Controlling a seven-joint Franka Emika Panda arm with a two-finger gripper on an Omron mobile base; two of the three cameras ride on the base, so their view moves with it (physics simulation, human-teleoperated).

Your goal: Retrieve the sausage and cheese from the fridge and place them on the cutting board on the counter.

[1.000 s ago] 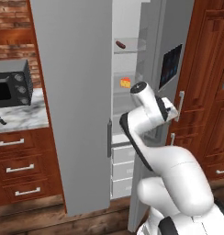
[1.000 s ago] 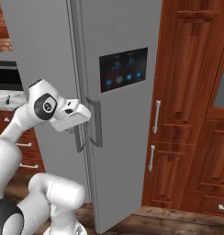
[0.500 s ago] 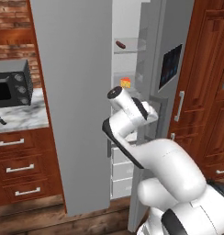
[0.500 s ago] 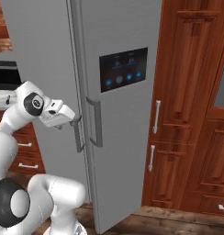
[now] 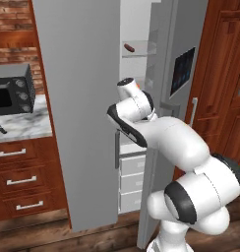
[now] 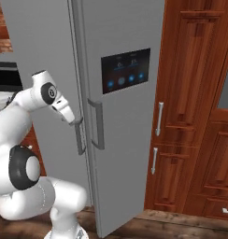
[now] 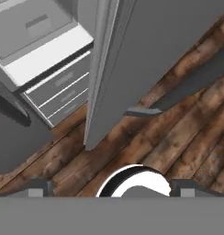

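Grey fridge (image 5: 77, 98), red-brown sausage (image 5: 129, 47), veined marble counter (image 5: 23, 125).

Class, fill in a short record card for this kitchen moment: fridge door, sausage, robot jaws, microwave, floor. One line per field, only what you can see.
fridge door: right door swung partly open, drawers visible inside
sausage: lying on an upper glass shelf
jaws: open, holding nothing, pointing down at the floor
microwave: dark, on the marble counter
floor: brown wooden planks

Sausage (image 5: 129, 47) on upper shelf (image 5: 141, 51) inside fridge (image 5: 82, 98)
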